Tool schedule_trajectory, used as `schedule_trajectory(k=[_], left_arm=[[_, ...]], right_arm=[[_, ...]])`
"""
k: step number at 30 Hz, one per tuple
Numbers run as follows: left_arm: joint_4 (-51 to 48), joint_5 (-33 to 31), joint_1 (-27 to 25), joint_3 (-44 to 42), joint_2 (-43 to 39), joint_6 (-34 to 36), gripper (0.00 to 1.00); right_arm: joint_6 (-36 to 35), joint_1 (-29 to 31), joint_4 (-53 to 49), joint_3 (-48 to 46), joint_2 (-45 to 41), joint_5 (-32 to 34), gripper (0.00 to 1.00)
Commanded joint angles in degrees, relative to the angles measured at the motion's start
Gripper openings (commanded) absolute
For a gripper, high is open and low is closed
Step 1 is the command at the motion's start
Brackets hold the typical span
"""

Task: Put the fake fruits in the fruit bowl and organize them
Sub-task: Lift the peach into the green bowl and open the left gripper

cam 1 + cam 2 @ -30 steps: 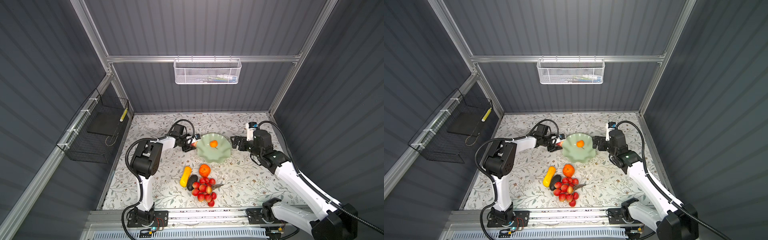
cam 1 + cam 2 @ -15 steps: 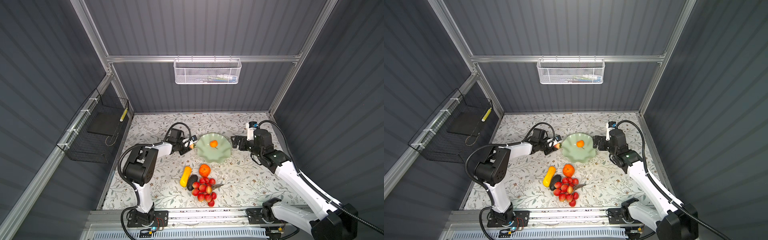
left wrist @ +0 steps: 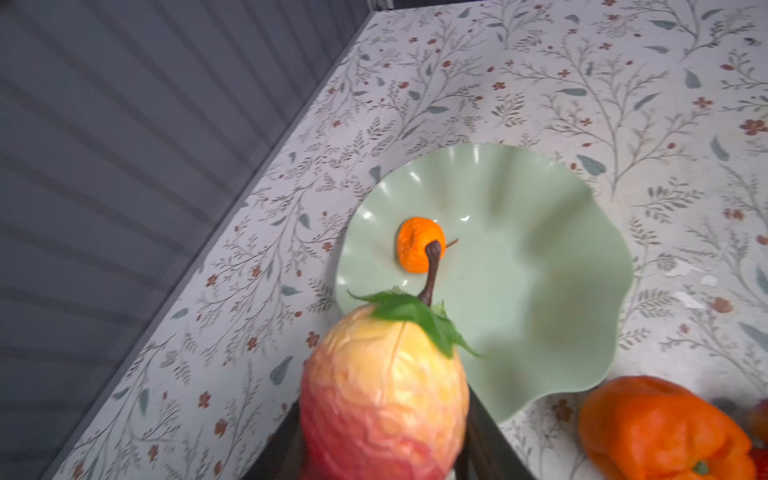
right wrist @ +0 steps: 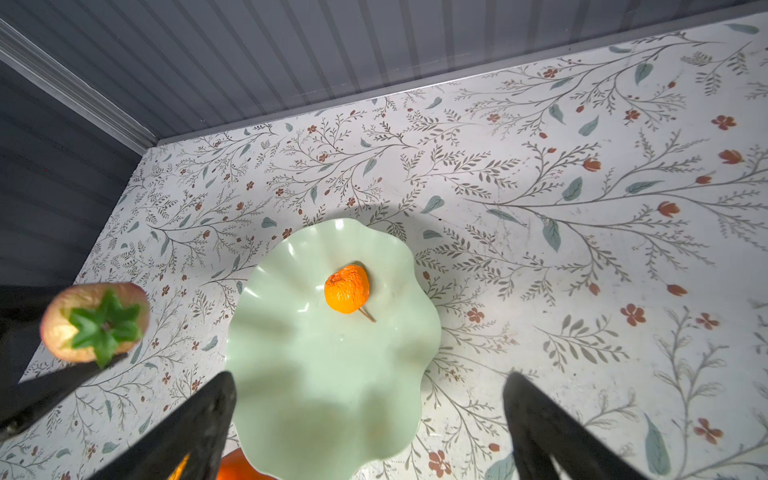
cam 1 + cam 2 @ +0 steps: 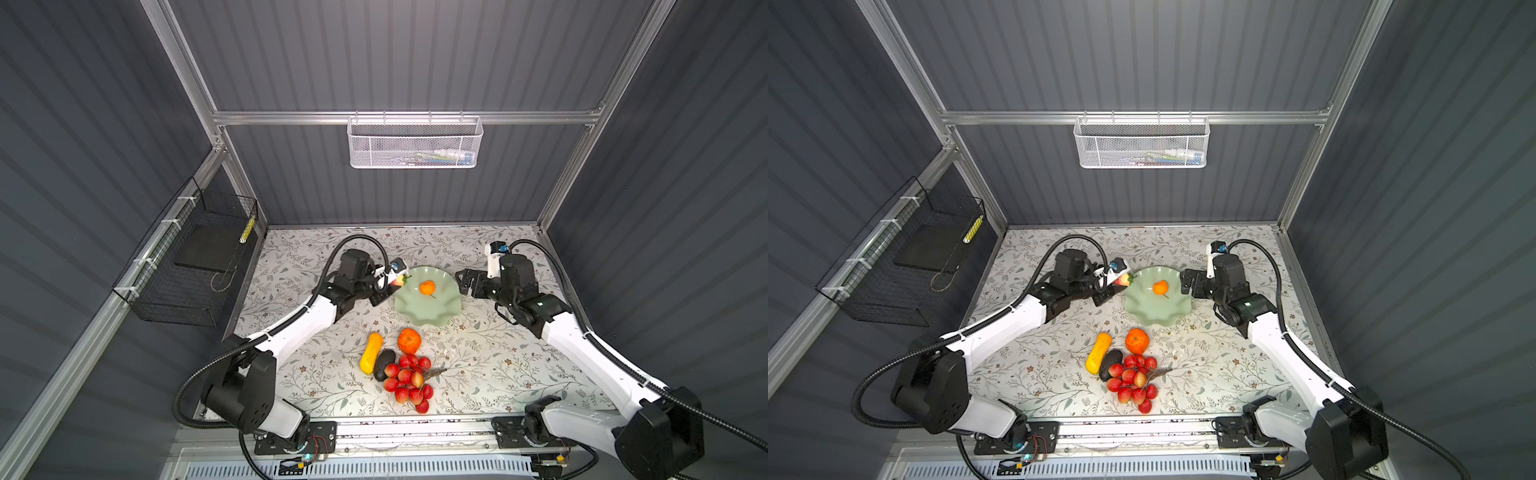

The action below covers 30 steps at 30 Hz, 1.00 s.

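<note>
Floral counter point(image 5: 498, 374). At centre frame sits the green bowl point(image 5: 432, 309). Below it, four loose fruits point(image 5: 409, 340) lie on the counter. The right hand point(image 5: 462, 283) hangs wide open at the bowl's right rim. The left hand point(image 5: 392, 285) has just closed on the red-and-yellow fruit point(image 5: 399, 280) and holds it at the left rim. It is likely next to join the small orange point(image 5: 427, 287) inside.

Both top views look steeply down from high over the 6 o'clock edge of the bench point(image 5: 498, 374), sharing nearly the whole scene. The left wrist view, close behind the held fruit point(image 3: 382, 399), faces the bowl point(image 3: 540, 291) from 9 o'clock; the right wrist view faces it from 3 o'clock. Both show the small orange point(image 4: 347, 289).
</note>
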Motion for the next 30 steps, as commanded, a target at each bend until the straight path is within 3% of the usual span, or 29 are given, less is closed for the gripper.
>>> schedule_trajectory(k=[1,7,13,24,30], left_arm=[[-4.52,-3.98,-3.93,2.96,4.46,-3.37,0.25],[-5.47,-6.58,-9.48,10.84,14.50,-5.66,0.28],[-8.58,-7.65,-11.87,17.80,23.27,-5.55,0.31],[-13.05,-11.14,-12.03,27.83,33.83,-8.03,0.38],[-13.37,-10.68,-12.04,28.69,35.67,-9.08,0.49]], right_arm=[[0.83,-0.32,0.55,1.52,-0.60,-0.44,0.99],[0.30,-0.58,-0.42,0.51,-2.40,0.51,0.99],[-0.32,-1.03,-0.55,-0.96,-4.93,1.25,0.99],[-0.22,-1.90,-0.13,-2.16,-5.79,0.67,0.99],[-0.06,-2.35,0.08,-2.50,-5.83,0.41,0.99]])
